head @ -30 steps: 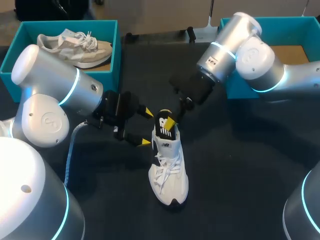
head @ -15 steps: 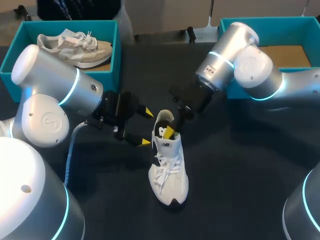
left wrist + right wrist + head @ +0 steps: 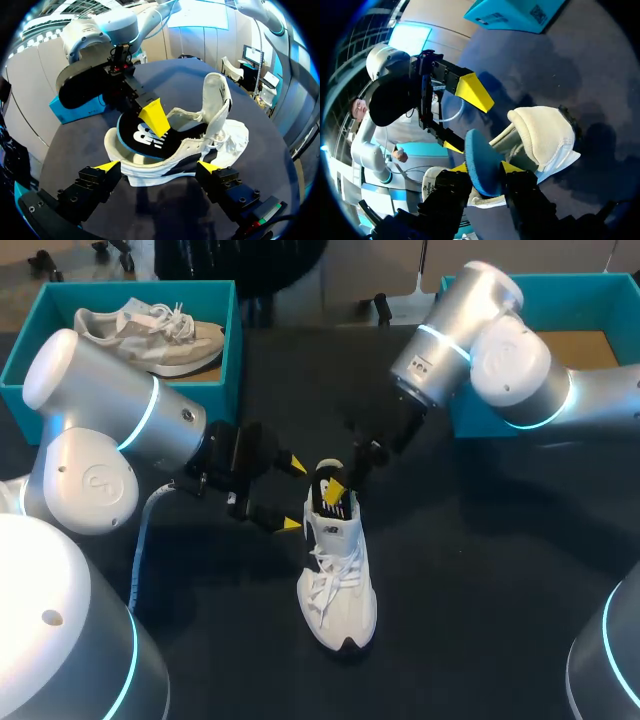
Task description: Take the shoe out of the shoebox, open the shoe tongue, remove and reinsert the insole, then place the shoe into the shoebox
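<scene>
Insole (image 3: 330,498) is pinched by its heel end in my right gripper (image 3: 337,486), one yellow tip on the black printed top and the other on the blue underside. It stands tilted, its front end down inside the shoe (image 3: 338,580) and its heel end lifted above the collar. Half a second ago it sat lower in the heel, with less of the print showing; now it has come back up, close to where it was a second ago. My right wrist has moved only a little along with it.

The shoe has not shifted. It lies upright on its sole in the middle of the table (image 3: 480,570), toe toward me, laces loose. In the left wrist view the tongue (image 3: 219,97) stands up.

My left gripper (image 3: 293,494) has stayed where it was, spread wide just beside the shoe's heel and holding nothing. I cannot tell whether either finger touches the shoe.

The left box (image 3: 232,350) holds a second shoe (image 3: 150,335), lying on its side.
</scene>
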You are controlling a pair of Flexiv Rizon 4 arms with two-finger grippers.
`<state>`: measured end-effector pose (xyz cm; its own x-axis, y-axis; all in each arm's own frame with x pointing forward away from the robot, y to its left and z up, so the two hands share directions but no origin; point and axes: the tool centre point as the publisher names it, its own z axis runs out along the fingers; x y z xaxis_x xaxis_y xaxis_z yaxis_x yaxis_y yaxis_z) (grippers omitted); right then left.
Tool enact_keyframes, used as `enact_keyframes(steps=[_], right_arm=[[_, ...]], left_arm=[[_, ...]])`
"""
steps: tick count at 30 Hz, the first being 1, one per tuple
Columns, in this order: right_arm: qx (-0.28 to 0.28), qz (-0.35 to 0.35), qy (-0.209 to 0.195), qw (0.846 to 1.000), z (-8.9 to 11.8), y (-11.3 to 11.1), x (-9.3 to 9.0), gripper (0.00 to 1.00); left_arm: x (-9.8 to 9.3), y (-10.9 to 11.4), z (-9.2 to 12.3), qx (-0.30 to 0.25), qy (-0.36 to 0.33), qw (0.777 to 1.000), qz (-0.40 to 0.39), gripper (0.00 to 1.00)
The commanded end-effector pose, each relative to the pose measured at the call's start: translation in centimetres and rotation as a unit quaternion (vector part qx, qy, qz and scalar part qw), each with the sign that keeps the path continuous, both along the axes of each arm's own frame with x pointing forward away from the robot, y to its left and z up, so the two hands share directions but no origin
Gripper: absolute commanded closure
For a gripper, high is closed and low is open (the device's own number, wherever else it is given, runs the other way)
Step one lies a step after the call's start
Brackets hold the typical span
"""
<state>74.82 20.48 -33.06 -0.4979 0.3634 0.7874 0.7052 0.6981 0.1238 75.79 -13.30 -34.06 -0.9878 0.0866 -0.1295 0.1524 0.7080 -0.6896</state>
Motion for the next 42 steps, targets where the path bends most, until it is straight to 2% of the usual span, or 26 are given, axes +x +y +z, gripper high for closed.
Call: enact_keyframes(steps=[1,8,9,12,13,20,28,38,39,40,42], right_arm=[[-0.005,-0.002,-0.009,1.0,0.6,-0.1,-0.4,0.59],[-0.007,-0.01,-0.032,0.999,1.2,-0.5,0.6,0.61],[-0.006,-0.009,-0.033,0.999,1.1,-0.5,0.8,0.65],[0.003,-0.003,-0.032,0.999,0.5,-0.4,1.2,0.95],[0.008,0.002,-0.029,1.0,0.2,-0.4,1.3,1.0],[0.02,0.026,-0.02,0.999,-0.8,-0.2,1.5,1.0],[0.015,0.055,-0.021,0.998,-0.9,0.1,2.2,1.0],[0.008,0.039,-0.018,0.999,-1.4,-0.3,1.0,1.0],[0.008,0.037,-0.018,0.999,-1.3,-0.3,0.9,0.99],[0.008,0.037,-0.019,0.999,-1.2,-0.4,0.8,0.92],[0.005,0.033,-0.018,0.999,-1.1,-0.4,0.6,0.9]], left_arm=[[0.0,-0.2,0.0,0.003,-0.001,1.0,0.001,0.0],[0.0,-0.2,0.0,0.003,-0.001,1.0,0.001,0.0],[0.0,-0.2,0.0,0.003,-0.001,1.0,0.001,0.0],[0.0,-0.2,0.0,0.003,-0.001,1.0,0.001,0.0],[0.0,-0.2,0.0,0.003,-0.001,1.0,0.001,0.0],[0.0,-0.2,0.0,0.003,-0.001,1.0,0.001,0.0],[0.0,-0.2,0.0,0.003,-0.001,1.0,0.001,0.0],[0.0,-0.2,0.0,0.003,-0.001,1.0,0.001,0.0],[0.0,-0.2,0.0,0.003,-0.001,1.0,0.001,0.0],[0.0,-0.2,0.0,0.003,-0.001,1.0,0.001,0.0],[0.0,-0.2,0.0,0.003,-0.001,1.0,0.001,0.0]])
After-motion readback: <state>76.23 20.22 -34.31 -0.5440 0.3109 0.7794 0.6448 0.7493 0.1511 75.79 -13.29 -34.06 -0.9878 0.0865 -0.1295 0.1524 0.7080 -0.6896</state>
